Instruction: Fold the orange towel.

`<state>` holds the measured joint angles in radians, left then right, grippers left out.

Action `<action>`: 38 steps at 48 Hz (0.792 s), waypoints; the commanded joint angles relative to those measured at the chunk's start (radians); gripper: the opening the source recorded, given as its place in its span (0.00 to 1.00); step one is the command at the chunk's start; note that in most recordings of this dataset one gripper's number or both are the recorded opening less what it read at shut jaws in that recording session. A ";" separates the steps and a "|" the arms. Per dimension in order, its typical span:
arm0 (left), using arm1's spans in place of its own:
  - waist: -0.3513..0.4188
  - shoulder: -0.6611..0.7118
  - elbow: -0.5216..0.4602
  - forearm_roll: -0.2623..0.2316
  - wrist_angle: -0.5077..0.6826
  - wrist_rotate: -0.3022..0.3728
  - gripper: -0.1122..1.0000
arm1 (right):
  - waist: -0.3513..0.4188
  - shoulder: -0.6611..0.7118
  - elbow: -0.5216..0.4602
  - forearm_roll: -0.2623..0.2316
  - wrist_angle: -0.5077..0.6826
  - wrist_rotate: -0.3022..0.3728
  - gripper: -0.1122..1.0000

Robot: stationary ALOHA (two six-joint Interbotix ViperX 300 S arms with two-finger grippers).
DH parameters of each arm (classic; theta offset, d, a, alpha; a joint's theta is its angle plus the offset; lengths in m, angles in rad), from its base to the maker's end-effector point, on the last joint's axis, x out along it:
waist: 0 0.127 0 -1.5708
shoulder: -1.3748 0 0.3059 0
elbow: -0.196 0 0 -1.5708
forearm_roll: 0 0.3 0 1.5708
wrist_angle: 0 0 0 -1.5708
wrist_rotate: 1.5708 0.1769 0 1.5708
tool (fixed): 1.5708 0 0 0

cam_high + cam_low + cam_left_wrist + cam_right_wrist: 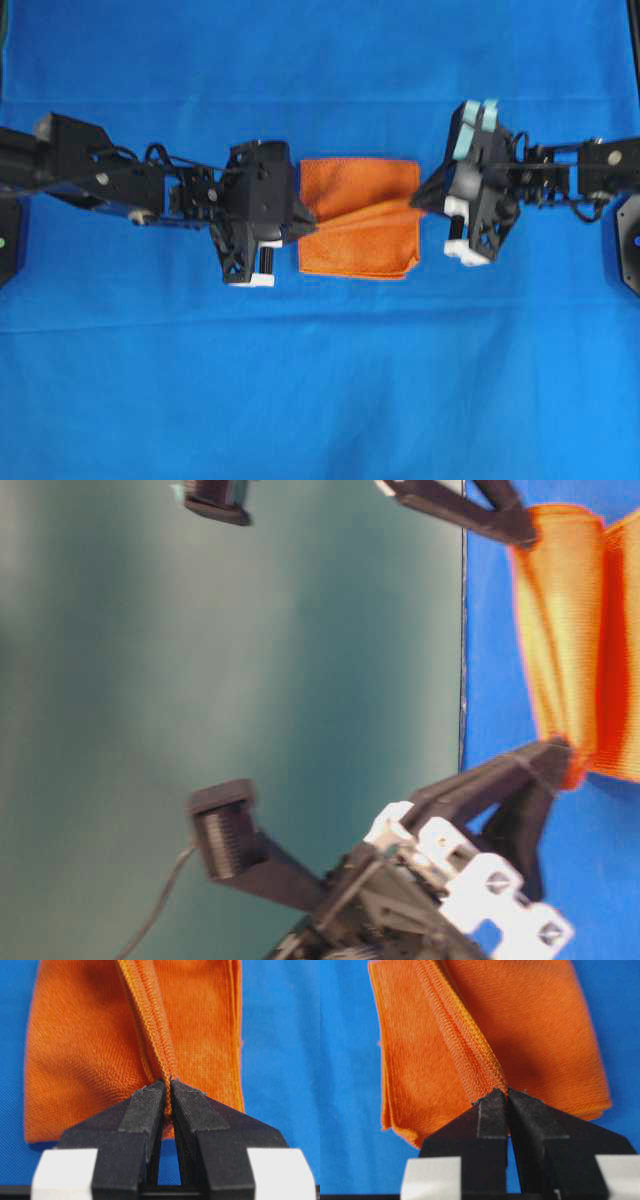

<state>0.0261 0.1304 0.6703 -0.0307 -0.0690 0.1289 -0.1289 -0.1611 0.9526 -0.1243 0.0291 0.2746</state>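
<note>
**Ana:** Overhead view puts the orange towel (360,215) in the middle of the blue cloth surface (320,400) that covers the tabletop, between the two arms. The left gripper (308,222) is clamped on the towel's left side and the right gripper (418,200) on its right side.

**Ben:** Both wrist views agree: each pair of jaws is pressed together on a ridge of the stitched hem, with fabric bunched up to the fingertips. The band stretched between them looks lifted off the layer lying flat below.

**Ana:** So I judge the fold is mid-way. To do it well, both grippers should travel together at the same height, keep the band taut, and lay that edge square on the far edge before letting go.

**Ben:** One side leading would skew the corners. The table-level view is blurred, so I can't say how high the lifted part hangs.

**Ana:** Containers?

**Ben:** None visible in any view; only the towel, the cloth and the arms.
</note>
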 commanded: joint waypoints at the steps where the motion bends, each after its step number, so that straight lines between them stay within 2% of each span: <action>1: -0.020 0.006 -0.002 0.002 -0.017 -0.005 0.13 | 0.012 0.015 -0.002 0.003 -0.011 0.012 0.13; 11: -0.038 0.048 0.002 0.002 -0.074 -0.029 0.13 | 0.040 0.061 0.000 0.003 -0.061 0.060 0.13; 25: -0.040 0.075 0.003 0.002 -0.087 -0.080 0.13 | 0.066 0.089 -0.018 0.003 -0.069 0.072 0.15; 27: -0.040 0.075 0.003 0.002 -0.087 -0.080 0.14 | 0.074 0.092 -0.025 0.003 -0.071 0.072 0.22; 32: -0.040 0.075 -0.002 0.002 -0.087 -0.080 0.22 | 0.092 0.098 -0.034 0.003 -0.074 0.072 0.50; 35: -0.040 0.074 -0.005 0.002 -0.087 -0.080 0.33 | 0.095 0.098 -0.035 0.003 -0.074 0.072 0.66; 38: -0.040 0.066 -0.005 0.002 -0.083 -0.080 0.49 | 0.097 0.092 -0.035 0.003 -0.071 0.072 0.69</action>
<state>-0.0107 0.2178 0.6765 -0.0291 -0.1519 0.0491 -0.0353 -0.0522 0.9327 -0.1227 -0.0368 0.3451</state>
